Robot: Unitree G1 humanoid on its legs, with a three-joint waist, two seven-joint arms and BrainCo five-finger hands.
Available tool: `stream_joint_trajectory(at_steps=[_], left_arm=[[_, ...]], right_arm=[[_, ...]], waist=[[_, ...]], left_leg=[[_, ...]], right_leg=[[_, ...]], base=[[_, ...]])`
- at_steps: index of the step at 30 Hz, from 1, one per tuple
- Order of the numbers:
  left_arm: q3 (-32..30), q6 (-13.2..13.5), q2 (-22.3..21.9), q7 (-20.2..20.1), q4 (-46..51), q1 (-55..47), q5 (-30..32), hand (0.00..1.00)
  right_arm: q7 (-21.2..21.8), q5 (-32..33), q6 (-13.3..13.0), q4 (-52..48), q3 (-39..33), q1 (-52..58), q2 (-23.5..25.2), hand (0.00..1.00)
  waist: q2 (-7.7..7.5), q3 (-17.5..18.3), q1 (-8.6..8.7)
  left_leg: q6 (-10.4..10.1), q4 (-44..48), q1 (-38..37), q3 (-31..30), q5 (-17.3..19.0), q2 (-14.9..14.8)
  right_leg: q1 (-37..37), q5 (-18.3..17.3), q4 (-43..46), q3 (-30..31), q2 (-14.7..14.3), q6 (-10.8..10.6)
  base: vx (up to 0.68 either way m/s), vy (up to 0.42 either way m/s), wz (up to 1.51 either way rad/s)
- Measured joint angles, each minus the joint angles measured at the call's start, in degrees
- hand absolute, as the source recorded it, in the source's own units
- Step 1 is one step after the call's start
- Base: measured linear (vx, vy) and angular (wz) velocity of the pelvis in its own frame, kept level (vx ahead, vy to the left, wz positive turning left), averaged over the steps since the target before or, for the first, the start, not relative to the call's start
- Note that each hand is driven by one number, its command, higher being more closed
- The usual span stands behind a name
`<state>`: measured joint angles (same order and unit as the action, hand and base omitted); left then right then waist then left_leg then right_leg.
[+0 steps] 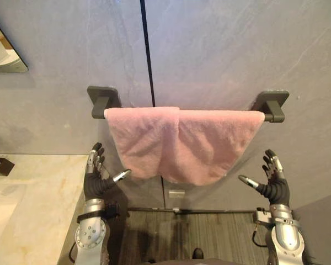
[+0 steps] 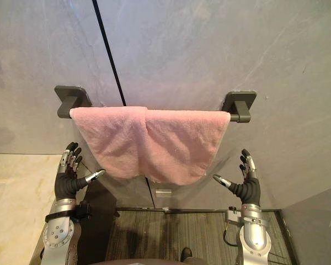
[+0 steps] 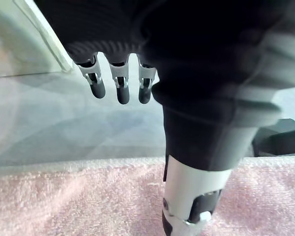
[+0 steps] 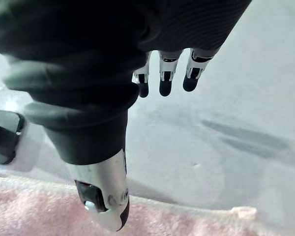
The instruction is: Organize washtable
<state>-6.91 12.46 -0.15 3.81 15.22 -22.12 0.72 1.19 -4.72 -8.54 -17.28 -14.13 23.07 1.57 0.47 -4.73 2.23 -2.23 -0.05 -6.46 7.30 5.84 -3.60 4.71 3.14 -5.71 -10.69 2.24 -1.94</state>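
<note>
Grey wall (image 1: 220, 49), one pink towel (image 1: 182, 141)

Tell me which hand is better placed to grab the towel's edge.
Probably the left hand: its thumb nearly reaches the pink towel. The right hand stands clear of it. Both are open.

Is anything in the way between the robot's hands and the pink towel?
Nothing visible. The pink towel hangs on the towel bar; the open left hand sits by its lower left edge, the open right hand off to its right, only air between.
</note>
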Motion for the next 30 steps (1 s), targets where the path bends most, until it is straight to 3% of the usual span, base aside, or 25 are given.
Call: stream_joint_trajectory(at_steps=[10,15,22,24,28,30], left_arm=[[0.1,-1.0,0.0,-2.6,-18.4,-2.0,-1.2,0.0],[0.2,-1.9,2.9,-2.3,-31.0,-1.2,2.9,0.0],[-0.1,-3.3,5.6,0.1,-46.2,1.2,5.2,0.0],[-0.2,-3.4,5.9,0.9,-47.8,1.4,5.8,0.0],[-0.2,-3.8,8.9,3.0,-49.4,6.7,6.8,0.0],[-1.1,-3.7,8.8,3.9,-49.4,8.3,6.8,0.0]], right_arm=[[-2.3,-2.8,1.0,13.7,-1.5,2.0,0.0,0.0],[-4.1,-6.1,0.9,30.3,1.1,-1.2,-2.7,0.0],[-4.9,-8.4,1.2,44.8,1.4,-4.1,-4.8,0.0],[-5.0,-8.3,1.2,46.5,2.1,-5.9,-5.6,0.0],[-6.5,-8.3,1.7,48.1,5.3,-11.7,-6.4,0.0],[-6.4,-8.3,2.2,48.2,5.8,-12.2,-6.5,0.0]], waist=[[-0.1,0.0,-0.12],[-0.33,0.5,-0.24],[-0.33,0.7,-1.59],[-0.65,0.2,-1.76],[-2.06,-3.3,-2.24],[-1.76,-4.1,-2.68]], left_leg=[[-0.1,0.1,-0.2,0.9,0.3,-0.3],[-0.3,0.4,-0.8,1.7,0.6,-0.5],[-0.6,0.5,-1.3,3.8,0.8,-0.7],[-0.7,1.1,0.0,5.3,0.9,-0.9],[-0.3,9.5,10.0,7.4,1.6,-2.1],[0.1,11.3,11.7,7.4,1.8,-3.5]], right_leg=[[0.0,-0.8,0.6,-0.1,0.0,-0.1],[0.0,-1.4,1.6,0.2,0.0,-0.2],[-0.9,-1.4,2.6,2.1,-0.2,-0.2],[-3.6,-1.5,4.6,3.4,-0.3,-0.1],[-16.4,-2.4,15.8,6.8,0.0,-0.7],[-18.8,-6.5,23.8,7.7,0.5,-0.5]], base=[[0.0,0.0,0.0],[-0.01,0.003,-0.04],[-0.04,0.0,-0.15],[-0.1,-0.008,-0.44],[-0.18,-0.046,-0.29],[-0.13,-0.036,0.27]])
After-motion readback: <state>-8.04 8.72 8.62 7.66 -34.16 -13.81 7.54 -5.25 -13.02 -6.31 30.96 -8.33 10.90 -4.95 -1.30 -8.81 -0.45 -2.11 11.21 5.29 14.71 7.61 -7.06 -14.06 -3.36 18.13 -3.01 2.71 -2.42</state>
